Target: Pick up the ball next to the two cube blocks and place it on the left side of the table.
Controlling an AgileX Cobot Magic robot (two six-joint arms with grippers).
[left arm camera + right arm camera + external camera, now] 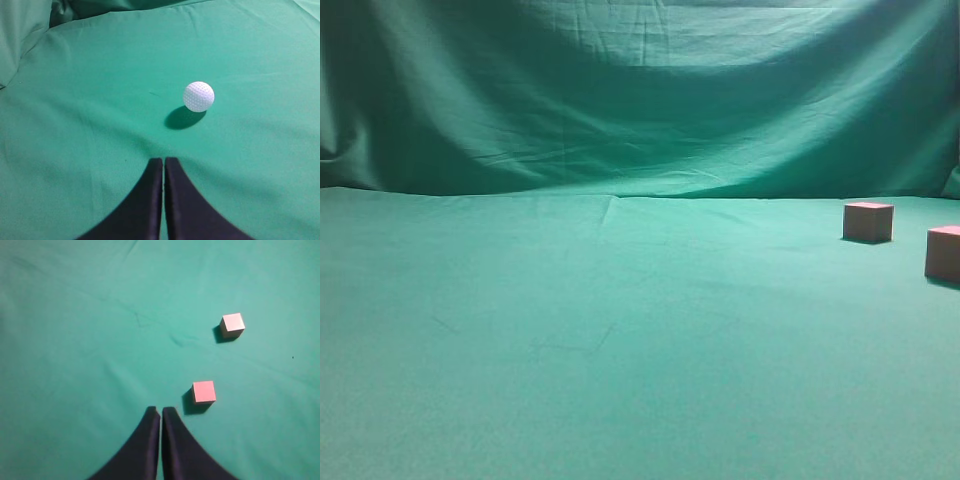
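Observation:
The white dimpled ball (pixel 198 96) lies on the green cloth table (pixel 90 115) in the left wrist view, ahead and to the right of my left gripper (pixel 163 161), which is shut and empty, well apart from it. The ball does not show in the exterior view. The two cube blocks stand at the right of the exterior view: one farther back (pixel 868 221), one at the right edge (pixel 943 253). In the right wrist view the near cube (pixel 204 391) sits just right of my shut, empty right gripper (pixel 161 411); the other cube (pixel 232 323) is farther off.
The draped green backdrop (pixel 640 90) rises behind the table (pixel 570 340). Folds of cloth (pixel 25 35) bunch at the upper left of the left wrist view. Neither arm shows in the exterior view.

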